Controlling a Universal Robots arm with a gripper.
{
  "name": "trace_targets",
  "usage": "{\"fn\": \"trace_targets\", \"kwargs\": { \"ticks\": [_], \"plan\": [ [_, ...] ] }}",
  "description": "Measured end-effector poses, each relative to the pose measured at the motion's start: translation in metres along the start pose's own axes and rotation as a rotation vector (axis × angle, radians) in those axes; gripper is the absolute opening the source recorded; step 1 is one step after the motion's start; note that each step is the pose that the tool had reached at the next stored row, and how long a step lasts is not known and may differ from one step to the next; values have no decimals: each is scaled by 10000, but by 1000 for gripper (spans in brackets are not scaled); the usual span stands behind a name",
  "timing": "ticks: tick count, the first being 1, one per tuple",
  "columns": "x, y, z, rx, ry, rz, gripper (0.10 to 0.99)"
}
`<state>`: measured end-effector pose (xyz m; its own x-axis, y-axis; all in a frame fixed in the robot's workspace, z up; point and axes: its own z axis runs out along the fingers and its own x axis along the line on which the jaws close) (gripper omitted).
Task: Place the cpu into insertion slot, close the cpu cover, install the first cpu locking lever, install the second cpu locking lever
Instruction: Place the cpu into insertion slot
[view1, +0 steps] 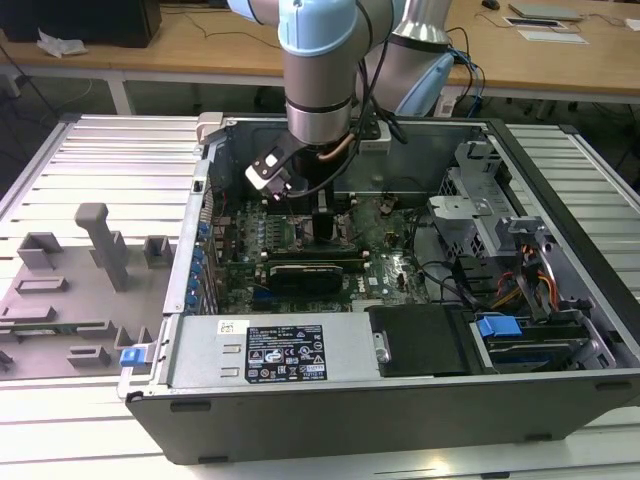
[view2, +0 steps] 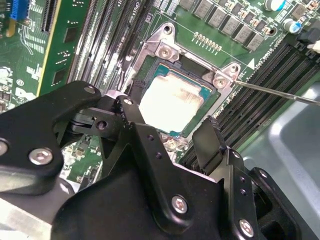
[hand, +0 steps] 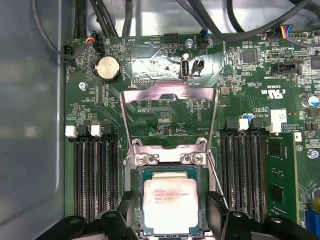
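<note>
The cpu (hand: 170, 202), a square chip with a silver-grey top, lies flat in the insertion slot (hand: 171, 170); in the second wrist view the cpu (view2: 170, 102) fills the dark-framed insertion slot (view2: 141, 75). My gripper (hand: 171, 212) straddles it, one black finger (hand: 128, 207) on each side, with narrow gaps to the chip's edges. The cpu cover (hand: 150, 94), a metal frame with a large window, stands swung back on its hinge beyond the slot. A thin lever rod (view2: 280, 92) sticks out beside the slot. In the exterior view the gripper (view1: 325, 225) reaches down into the computer case (view1: 400, 400).
Long black memory slots (hand: 95, 175) run along both sides of the socket, close to the fingers. A coin battery (hand: 107, 67) and cables (hand: 125, 15) sit past the cover. A grey fixture tray (view1: 80, 290) lies at the exterior view's left.
</note>
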<state>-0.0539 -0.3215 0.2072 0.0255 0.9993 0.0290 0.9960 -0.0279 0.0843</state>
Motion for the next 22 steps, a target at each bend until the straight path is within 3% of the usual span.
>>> {"fn": "trace_targets", "kwargs": {
  "ticks": [8,9,11,12,17,22],
  "plan": [
    [0,0,-3,-1,2,0,659],
    [0,0,-3,-1,2,0,529],
    [0,0,-3,-1,2,0,408],
    [0,0,-3,-1,1,0,408],
    [0,0,-3,-1,2,0,106],
    [0,0,-4,-1,2,0,106]
  ]
}}
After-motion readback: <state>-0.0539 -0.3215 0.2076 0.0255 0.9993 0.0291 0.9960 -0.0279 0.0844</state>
